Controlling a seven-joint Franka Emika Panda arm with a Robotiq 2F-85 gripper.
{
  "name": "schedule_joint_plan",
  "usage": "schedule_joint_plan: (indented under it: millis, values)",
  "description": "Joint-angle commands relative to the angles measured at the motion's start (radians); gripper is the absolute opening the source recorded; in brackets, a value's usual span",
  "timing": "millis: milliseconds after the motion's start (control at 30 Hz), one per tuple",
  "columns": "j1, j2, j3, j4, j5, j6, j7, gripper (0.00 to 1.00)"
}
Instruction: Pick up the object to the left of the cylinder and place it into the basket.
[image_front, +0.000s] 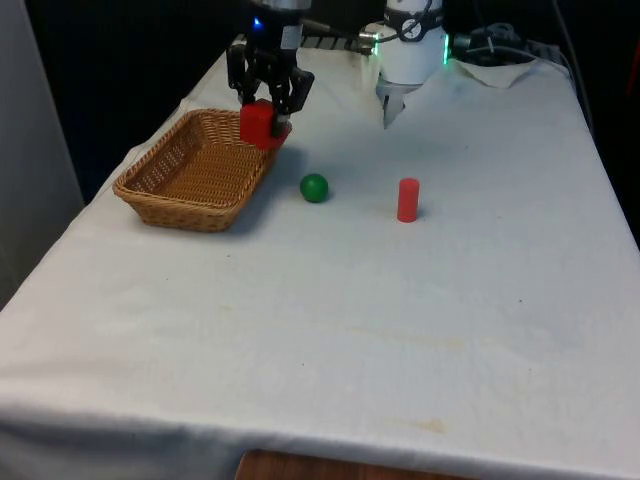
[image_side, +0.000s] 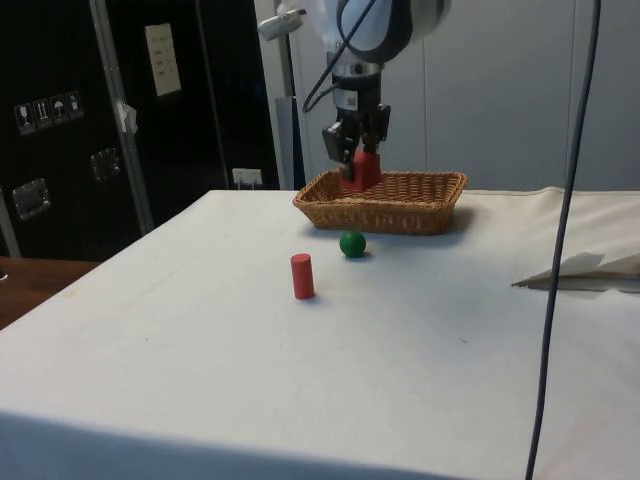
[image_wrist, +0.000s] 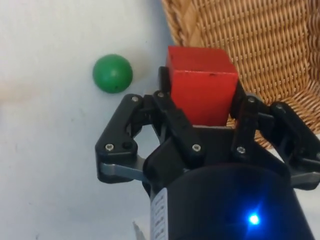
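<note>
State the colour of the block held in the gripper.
The block in the gripper is red, shown best in the wrist view.

No writing can be read: the pale sheet (image_side: 162, 59) and small stickers (image_side: 45, 112) on the dark cabinets stay illegible.

Gripper (image_front: 267, 118) downward, closed around load

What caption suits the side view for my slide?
Gripper holds a red block over the basket's rim; green ball and red cylinder stand nearby.
</note>
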Motion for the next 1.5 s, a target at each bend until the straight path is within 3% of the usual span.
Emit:
schedule_joint_plan:
  millis: [0, 133, 167, 200, 400, 433, 467, 700, 733, 767, 800, 833, 967, 1000, 1033, 1233, 1267, 1300, 1467]
  values:
    - [-0.017, -0.006, 0.012, -0.010, 0.041, 0.022, -0.040, 0.02]
    - [-0.027, 0.027, 0.004, -0.003, 0.125, 0.045, -0.117, 0.02]
    - [-0.008, 0.043, -0.015, 0.002, 0.101, 0.036, -0.090, 0.02]
    - [-0.029, 0.034, 0.001, -0.001, 0.142, 0.049, -0.134, 0.02]
    - [-0.039, 0.083, -0.020, 0.024, 0.256, 0.055, -0.246, 0.02]
    - [-0.021, 0.099, -0.037, 0.027, 0.243, 0.048, -0.228, 0.02]
    - [-0.042, 0.090, -0.023, 0.027, 0.271, 0.056, -0.261, 0.02]
    - [-0.062, 0.142, -0.038, 0.055, 0.386, 0.056, -0.372, 0.02]
    - [-0.038, 0.158, -0.062, 0.056, 0.375, 0.047, -0.355, 0.02]
    - [-0.066, 0.151, -0.037, 0.059, 0.405, 0.056, -0.389, 0.02]
    - [-0.068, 0.159, -0.037, 0.062, 0.422, 0.056, -0.403, 0.02]
    - [-0.069, 0.181, -0.034, 0.068, 0.460, 0.061, -0.430, 0.02]
    - [-0.067, 0.221, -0.029, 0.081, 0.526, 0.067, -0.471, 0.02]
    - [-0.047, 0.230, -0.058, 0.083, 0.511, 0.047, -0.459, 0.02]
    - [-0.067, 0.230, -0.027, 0.085, 0.538, 0.068, -0.478, 0.02]
    - [-0.068, 0.293, -0.017, 0.115, 0.627, 0.071, -0.522, 0.02]
    - [-0.047, 0.299, -0.048, 0.112, 0.602, 0.048, -0.502, 0.02]
    - [-0.068, 0.302, -0.016, 0.119, 0.641, 0.070, -0.529, 0.02]
    - [-0.069, 0.357, -0.010, 0.145, 0.722, 0.070, -0.574, 0.02]
